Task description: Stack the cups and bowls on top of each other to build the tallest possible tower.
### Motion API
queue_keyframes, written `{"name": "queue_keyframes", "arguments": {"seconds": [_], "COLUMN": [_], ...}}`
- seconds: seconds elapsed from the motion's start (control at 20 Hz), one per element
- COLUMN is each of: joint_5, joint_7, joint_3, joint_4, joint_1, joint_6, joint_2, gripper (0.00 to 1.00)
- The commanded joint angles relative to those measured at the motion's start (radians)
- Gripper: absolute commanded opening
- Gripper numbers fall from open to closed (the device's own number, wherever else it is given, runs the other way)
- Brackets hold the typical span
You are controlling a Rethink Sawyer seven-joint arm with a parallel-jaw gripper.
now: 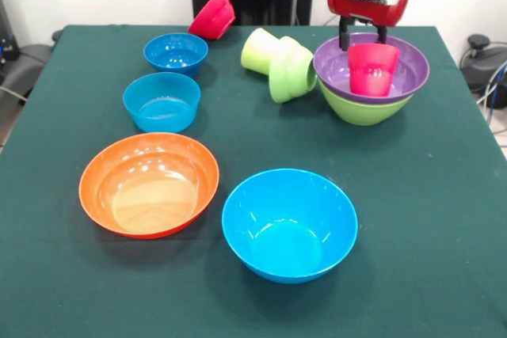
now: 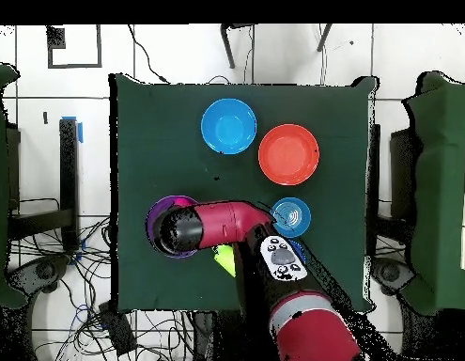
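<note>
The tower stands at the table's far right: a large lime-green bowl (image 1: 364, 110) holds a wide purple bowl (image 1: 408, 77), and a red cup (image 1: 372, 69) sits tilted inside it. My gripper (image 1: 362, 40) hangs just over the cup's rim, open, with one finger (image 1: 343, 39) left of the rim and the other behind it. A lime-green cup (image 1: 260, 51) lies on its side, against a small lime-green bowl (image 1: 291, 70) that is also on its side. From overhead the arm covers the tower, and only the purple rim (image 2: 161, 207) and a bit of the red cup show.
On the left stand a tipped small pink-red bowl (image 1: 212, 15), a dark blue small bowl (image 1: 176, 53) and a light blue small bowl (image 1: 162, 100). A large orange bowl (image 1: 149, 184) and a large light blue bowl (image 1: 289, 223) sit upright near the front.
</note>
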Motion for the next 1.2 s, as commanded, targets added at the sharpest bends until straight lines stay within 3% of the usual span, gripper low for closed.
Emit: {"name": "queue_keyframes", "arguments": {"seconds": [0.05,1.2], "joint_5": [0.011,-0.019], "joint_7": [-0.095,-0.105], "joint_3": [0.101,0.096], "joint_4": [-0.059,-0.236], "joint_1": [-0.023,-0.030], "joint_6": [0.080,0.193], "joint_2": [0.000,0.037], "gripper": [1.00,1.00]}}
